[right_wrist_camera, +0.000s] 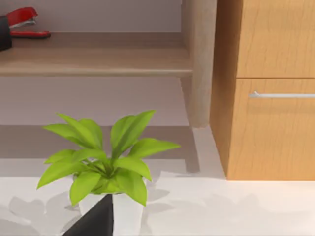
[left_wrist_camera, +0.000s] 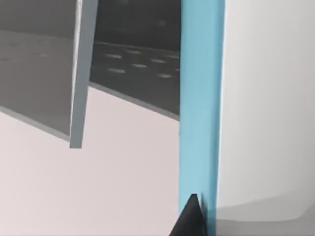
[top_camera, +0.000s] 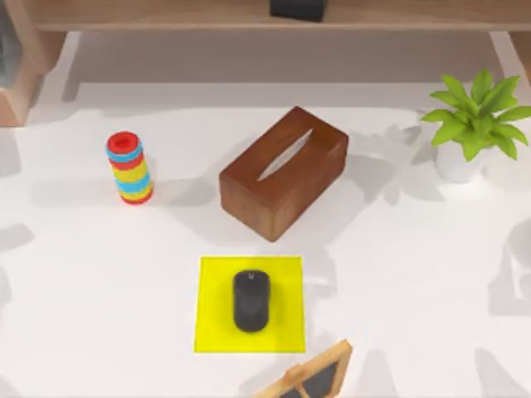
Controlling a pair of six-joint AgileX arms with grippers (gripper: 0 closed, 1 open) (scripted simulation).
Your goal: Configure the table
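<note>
Worktop (top_camera: 398, 274) crowded; both pincers' states cannot be told.
The tissue box (top_camera: 283, 172) behind the mouse (top_camera: 250, 300) could be knocked if skimmed.

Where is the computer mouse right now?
In the top view, the black mouse lies on the yellow mat, near the table's front middle, just in front of the wooden tissue box.
</note>
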